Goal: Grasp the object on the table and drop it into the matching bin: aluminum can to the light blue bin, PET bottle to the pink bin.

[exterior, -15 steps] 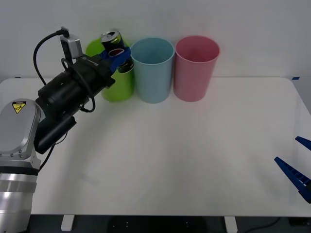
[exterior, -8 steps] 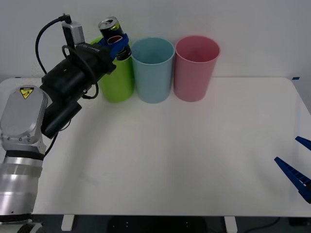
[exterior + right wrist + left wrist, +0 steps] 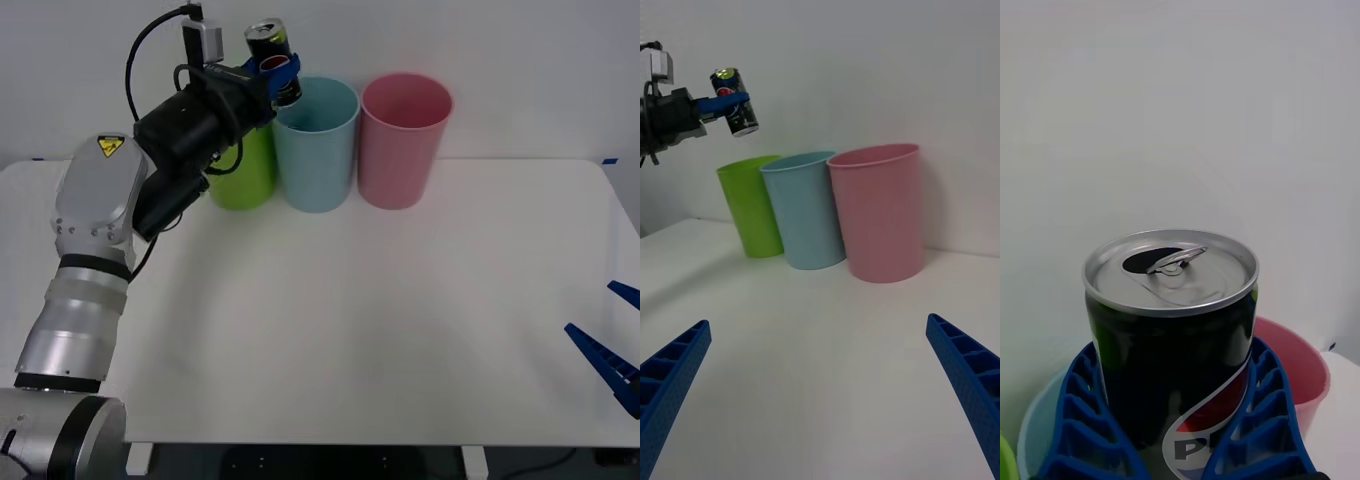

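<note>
Since the earlier frames the left gripper has moved to the right, from above the lime green bin to the near rim of the light blue bin. Its fingers clamp the aluminum can, held nearly upright, silver top up. The right gripper waits open over the table.

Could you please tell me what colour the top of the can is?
Silver: the aluminum can has a shiny silver top, best seen in the left wrist view.
</note>
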Tool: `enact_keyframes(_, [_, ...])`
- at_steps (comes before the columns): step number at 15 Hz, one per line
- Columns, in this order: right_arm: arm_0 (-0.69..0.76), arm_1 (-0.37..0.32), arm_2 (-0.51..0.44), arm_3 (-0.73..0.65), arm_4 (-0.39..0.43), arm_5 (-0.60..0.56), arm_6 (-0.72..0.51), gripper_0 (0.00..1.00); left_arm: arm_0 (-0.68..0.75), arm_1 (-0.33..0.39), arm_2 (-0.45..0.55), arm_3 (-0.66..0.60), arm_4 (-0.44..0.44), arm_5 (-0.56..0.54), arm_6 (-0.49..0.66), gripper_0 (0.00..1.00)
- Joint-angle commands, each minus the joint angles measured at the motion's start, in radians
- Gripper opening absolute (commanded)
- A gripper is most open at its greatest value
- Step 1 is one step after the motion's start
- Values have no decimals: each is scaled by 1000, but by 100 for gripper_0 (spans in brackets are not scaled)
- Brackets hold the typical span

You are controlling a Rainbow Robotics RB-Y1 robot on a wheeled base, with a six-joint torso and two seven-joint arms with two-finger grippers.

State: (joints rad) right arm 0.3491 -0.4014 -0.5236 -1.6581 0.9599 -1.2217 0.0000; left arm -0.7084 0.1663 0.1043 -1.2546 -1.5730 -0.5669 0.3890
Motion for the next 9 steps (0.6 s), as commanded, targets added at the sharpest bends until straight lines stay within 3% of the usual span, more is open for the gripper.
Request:
enact_keyframes(1, [0,0,0,0,0,0,0,100,-72,-30,2,87,-39,35,-7,0])
enact_keyframes(5, [0,0,0,0,0,0,0,100,-154,-59,23,188,-108,82,-15,0])
enact_keyframes(9, [0,0,0,0,0,0,0,100,-184,-116,103,215,-239,117,-18,1])
